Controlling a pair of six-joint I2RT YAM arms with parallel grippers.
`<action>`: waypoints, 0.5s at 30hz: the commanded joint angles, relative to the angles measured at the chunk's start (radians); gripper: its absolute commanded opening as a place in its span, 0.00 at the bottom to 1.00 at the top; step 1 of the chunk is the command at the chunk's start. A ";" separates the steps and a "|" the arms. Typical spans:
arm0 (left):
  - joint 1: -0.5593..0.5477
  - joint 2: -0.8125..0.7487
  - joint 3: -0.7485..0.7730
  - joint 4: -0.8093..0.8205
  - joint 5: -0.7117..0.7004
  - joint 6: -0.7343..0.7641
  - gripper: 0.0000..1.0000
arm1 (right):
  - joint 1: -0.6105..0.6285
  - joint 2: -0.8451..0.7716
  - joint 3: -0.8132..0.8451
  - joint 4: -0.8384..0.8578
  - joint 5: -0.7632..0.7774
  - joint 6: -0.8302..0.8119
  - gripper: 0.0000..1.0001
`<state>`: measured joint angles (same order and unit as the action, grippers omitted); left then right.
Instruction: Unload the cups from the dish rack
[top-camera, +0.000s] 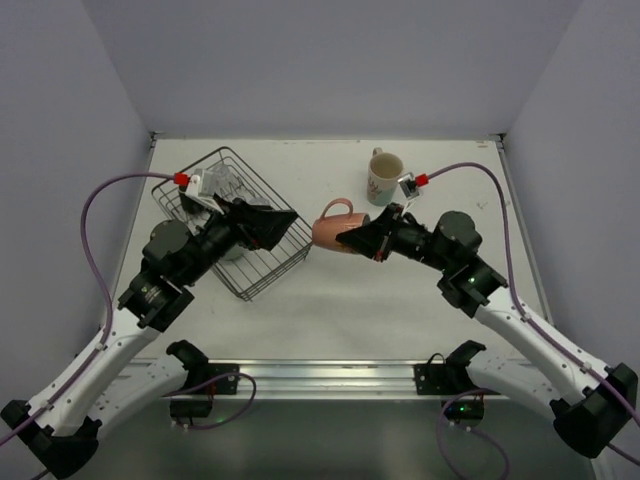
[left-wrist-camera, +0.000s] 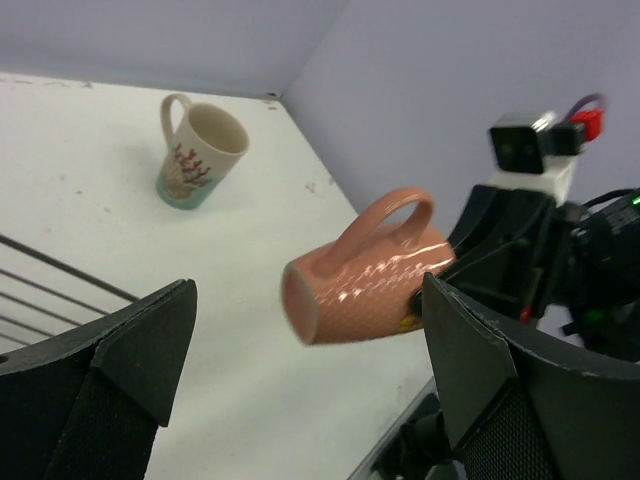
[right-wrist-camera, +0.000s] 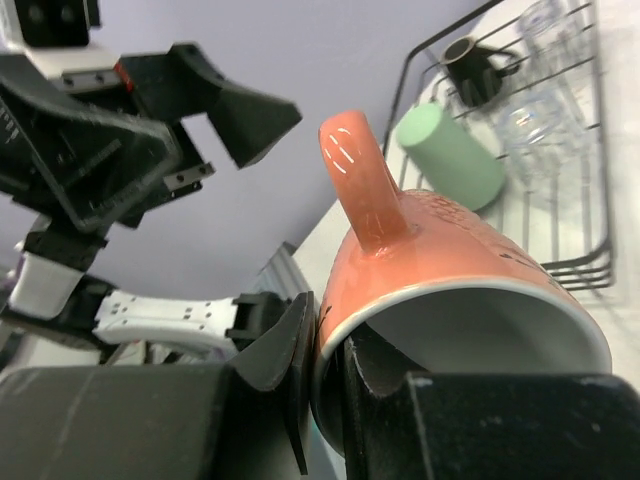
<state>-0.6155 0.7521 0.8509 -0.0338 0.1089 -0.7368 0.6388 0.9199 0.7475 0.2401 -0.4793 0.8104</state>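
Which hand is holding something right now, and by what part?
The right hand grips the salmon-pink mug by its rim, one finger inside, one outside. The left hand is open and holds nothing.

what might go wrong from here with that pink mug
The right tool pinches only the rim of the pink mug, held sideways; it might pivot or slip. The open left tool sits close to its base and might knock it. The cream mug stands nearby, so placement could bump it.
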 joint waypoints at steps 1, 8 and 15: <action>0.002 -0.011 0.051 -0.173 -0.080 0.168 1.00 | -0.043 -0.053 0.183 -0.238 0.079 -0.132 0.00; 0.003 -0.063 0.047 -0.334 -0.242 0.345 1.00 | -0.252 0.008 0.369 -0.643 0.160 -0.325 0.00; 0.002 -0.114 -0.018 -0.344 -0.325 0.435 1.00 | -0.410 0.166 0.475 -0.779 0.400 -0.419 0.00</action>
<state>-0.6155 0.6617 0.8612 -0.3637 -0.1429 -0.3870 0.2813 1.0409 1.1564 -0.4713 -0.2512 0.4763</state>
